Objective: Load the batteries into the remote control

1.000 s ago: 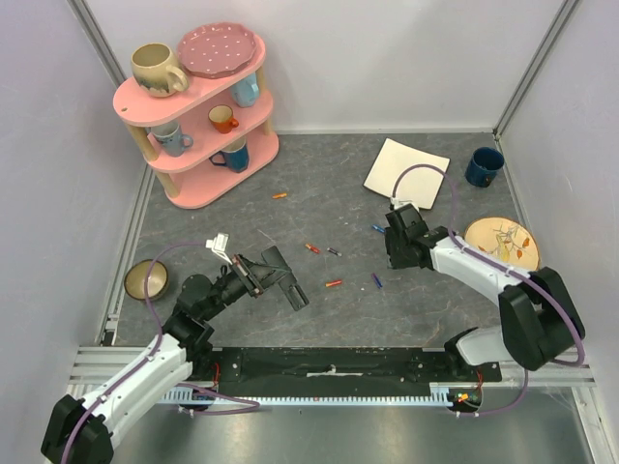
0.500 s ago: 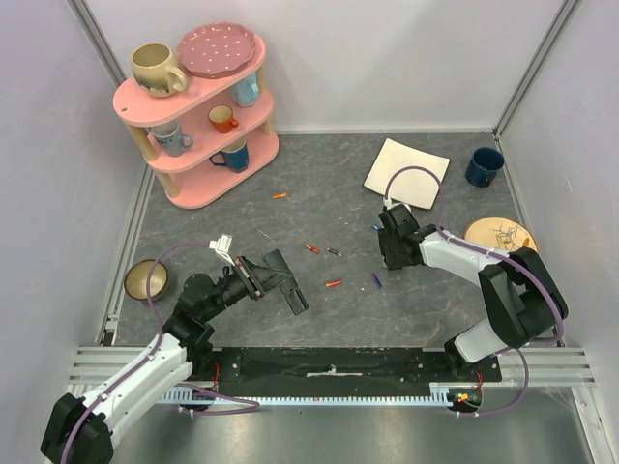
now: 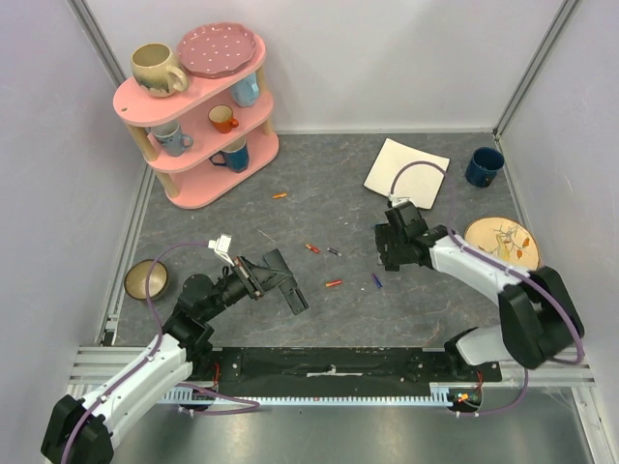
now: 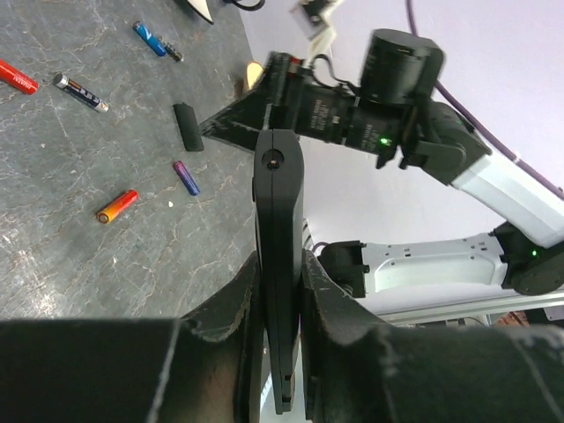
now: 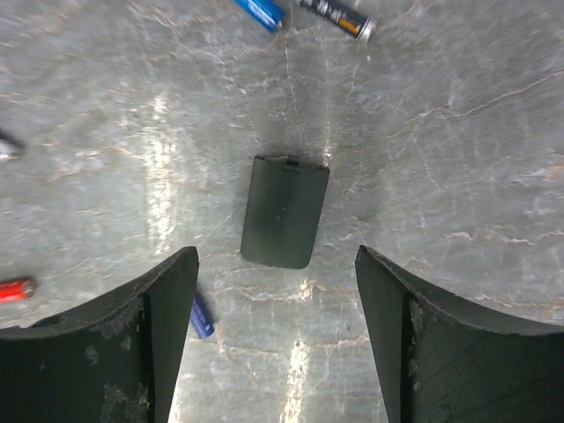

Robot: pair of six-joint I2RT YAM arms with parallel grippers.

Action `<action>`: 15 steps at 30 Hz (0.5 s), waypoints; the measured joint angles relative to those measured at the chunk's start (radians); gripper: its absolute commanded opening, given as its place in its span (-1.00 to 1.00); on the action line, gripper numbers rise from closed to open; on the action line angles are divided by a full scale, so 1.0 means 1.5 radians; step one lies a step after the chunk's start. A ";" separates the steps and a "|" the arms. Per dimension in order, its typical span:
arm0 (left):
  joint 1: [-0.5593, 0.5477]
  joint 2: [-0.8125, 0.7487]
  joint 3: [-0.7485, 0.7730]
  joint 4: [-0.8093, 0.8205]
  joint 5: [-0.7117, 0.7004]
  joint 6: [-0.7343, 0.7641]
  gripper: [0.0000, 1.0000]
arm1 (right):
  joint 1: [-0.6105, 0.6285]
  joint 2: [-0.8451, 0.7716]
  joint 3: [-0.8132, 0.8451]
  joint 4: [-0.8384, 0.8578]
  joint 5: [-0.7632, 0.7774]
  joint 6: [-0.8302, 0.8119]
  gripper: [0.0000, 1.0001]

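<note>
My left gripper [image 3: 257,275] is shut on the black remote control [image 3: 288,282] and holds it edge-on above the table; it also shows in the left wrist view [image 4: 279,176] between my fingers [image 4: 233,308]. My right gripper [image 3: 388,253] is open and empty, low over the table. In the right wrist view it [image 5: 276,256] straddles the near end of a flat black battery cover [image 5: 285,207]. Batteries lie loose on the table: orange [image 3: 280,195], red [image 3: 311,247], dark [image 3: 334,252], orange-red [image 3: 334,283], purple [image 3: 376,281] and blue [image 3: 378,229].
A pink three-tier shelf [image 3: 198,116] with mugs and a plate stands at the back left. A white square plate [image 3: 406,172], a blue mug [image 3: 484,166] and a patterned plate [image 3: 501,242] are on the right. A bowl [image 3: 148,280] sits at the left edge.
My right gripper shifted slightly left and back again over the same spot. My left gripper and the remote have not moved.
</note>
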 measured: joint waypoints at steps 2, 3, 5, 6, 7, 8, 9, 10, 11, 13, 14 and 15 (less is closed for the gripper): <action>0.000 0.000 0.000 0.001 -0.004 0.001 -0.96 | 0.006 -0.046 0.000 -0.007 0.003 0.002 0.60; 0.000 0.001 0.000 0.004 -0.006 0.002 -0.96 | 0.010 -0.072 0.000 -0.010 0.006 0.004 0.61; 0.000 0.004 -0.001 0.015 -0.010 0.003 -0.96 | 0.029 -0.124 0.000 -0.011 0.011 0.004 0.59; 0.000 0.005 -0.001 0.021 -0.010 0.004 -0.96 | 0.041 -0.145 0.001 -0.012 0.013 0.004 0.59; 0.000 0.006 -0.002 0.026 -0.012 0.005 -0.96 | 0.057 -0.164 0.002 -0.011 0.017 0.002 0.59; 0.000 0.006 -0.003 0.031 -0.013 0.006 -0.96 | 0.078 -0.180 0.003 -0.010 0.023 0.000 0.61; 0.000 0.007 -0.003 0.036 -0.013 0.007 -0.96 | 0.102 -0.191 0.004 -0.009 0.029 -0.003 0.62; 0.000 0.007 -0.003 0.041 -0.013 0.007 -0.96 | 0.125 -0.196 0.005 -0.009 0.039 -0.005 0.64; 0.000 0.007 -0.003 0.046 -0.013 0.009 -0.96 | 0.156 -0.198 0.008 -0.009 0.061 -0.009 0.68; 0.000 0.007 -0.003 0.054 -0.013 0.012 -0.96 | 0.222 -0.195 0.011 -0.008 0.106 -0.017 0.72; 0.000 0.007 -0.003 0.058 -0.013 0.012 -0.96 | 0.242 -0.193 0.011 -0.008 0.118 -0.021 0.76; 0.000 0.007 -0.003 0.060 -0.013 0.013 -0.96 | 0.258 -0.191 0.011 -0.008 0.130 -0.025 0.77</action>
